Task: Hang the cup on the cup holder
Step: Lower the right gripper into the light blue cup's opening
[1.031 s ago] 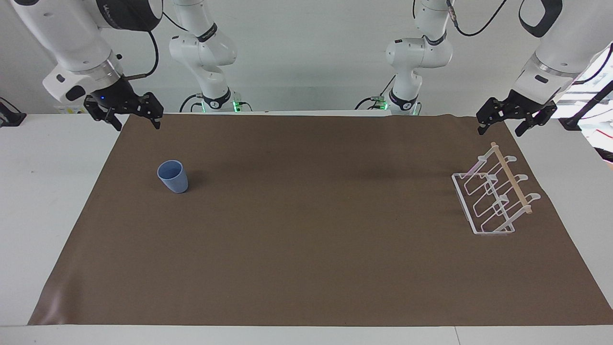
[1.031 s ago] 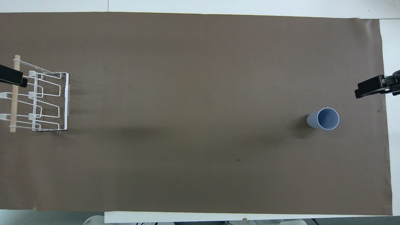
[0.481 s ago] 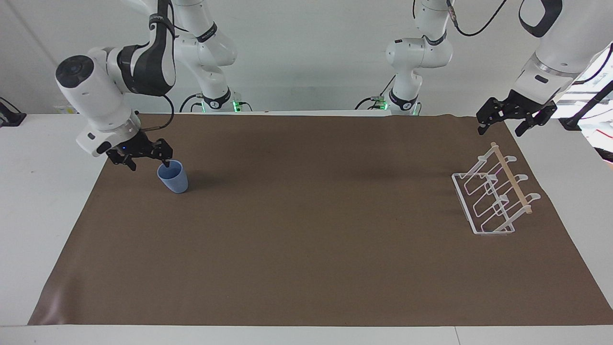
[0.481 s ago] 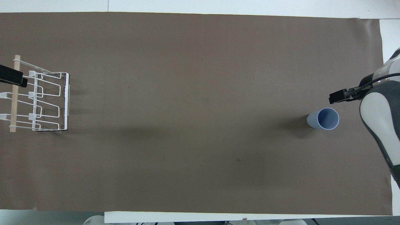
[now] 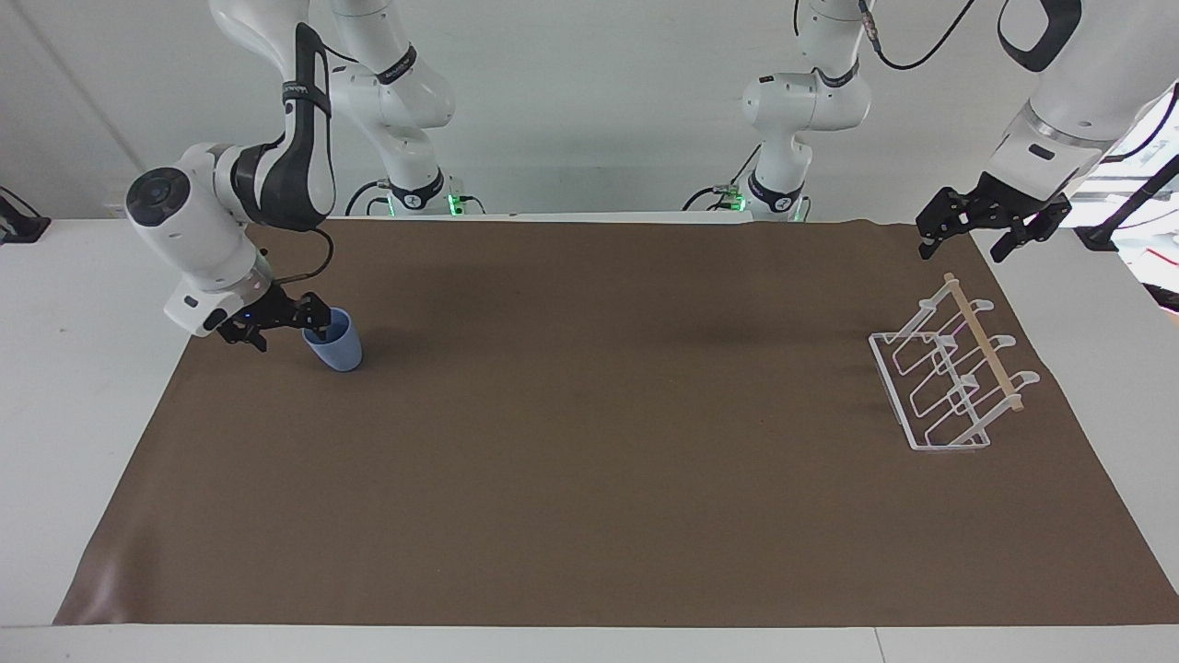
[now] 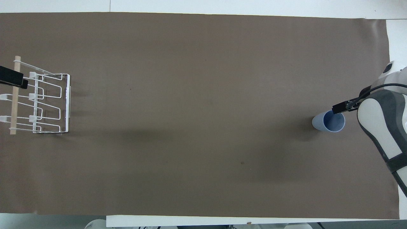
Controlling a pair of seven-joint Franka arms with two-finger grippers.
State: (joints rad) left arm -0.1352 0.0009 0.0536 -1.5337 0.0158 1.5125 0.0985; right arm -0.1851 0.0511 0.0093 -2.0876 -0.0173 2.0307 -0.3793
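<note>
While the light-blue cup (image 5: 332, 340) stands upright on the brown mat (image 5: 589, 442) at the right arm's end of the desk (image 5: 64, 387), the right hand (image 5: 285, 324) is right up against it, low at rim level on the side toward that end of the desk. One fingertip pokes over the rim; the other is off to the outside, so the fingers are spread and not squeezing anything. The cup holder (image 5: 949, 373) sits way off at the left arm's end of the mat, well apart from the cup. The left hand (image 5: 986, 226) waits above the mat's edge near the rack, fingers spread, holding nothing.
</note>
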